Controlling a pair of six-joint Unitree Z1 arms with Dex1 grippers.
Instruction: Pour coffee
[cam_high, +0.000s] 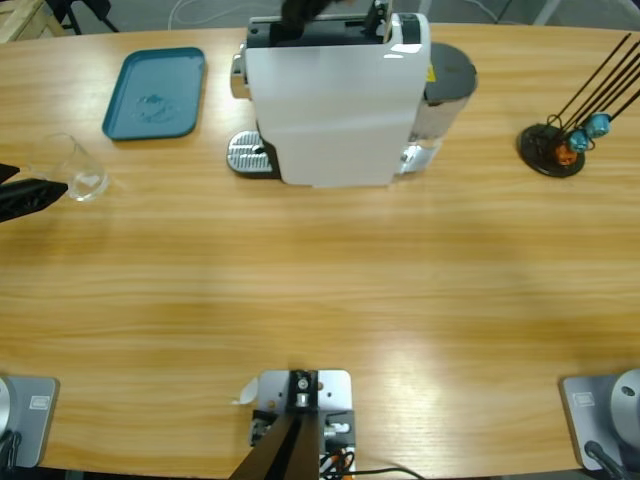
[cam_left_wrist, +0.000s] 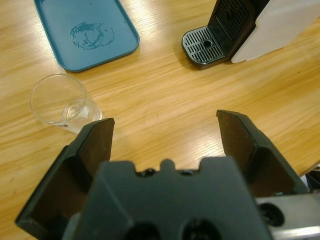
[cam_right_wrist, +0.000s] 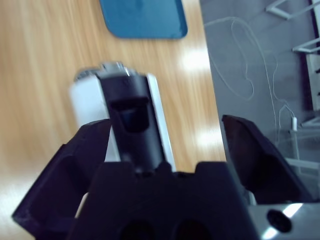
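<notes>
A clear glass (cam_high: 77, 170) (cam_left_wrist: 62, 101) stands on the table at the far left. A thin pale layer seems to lie at its bottom; I cannot tell if it is coffee. My left gripper (cam_high: 30, 193) (cam_left_wrist: 165, 122) is open just beside the glass, which sits off its left jaw, not between the jaws. The white coffee machine (cam_high: 335, 100) stands at the back middle, with its drip grate (cam_left_wrist: 204, 46) bare. My right gripper (cam_right_wrist: 165, 127) (cam_high: 340, 15) hovers open over the machine's top, its jaws either side of the black lever (cam_right_wrist: 131, 117).
A teal tray (cam_high: 155, 92) (cam_left_wrist: 87, 32) with wet ring marks lies behind the glass. A black pod stand (cam_high: 552, 148) with blue and orange pods is at the back right. Bare wooden table (cam_high: 320, 290) fills the middle and front.
</notes>
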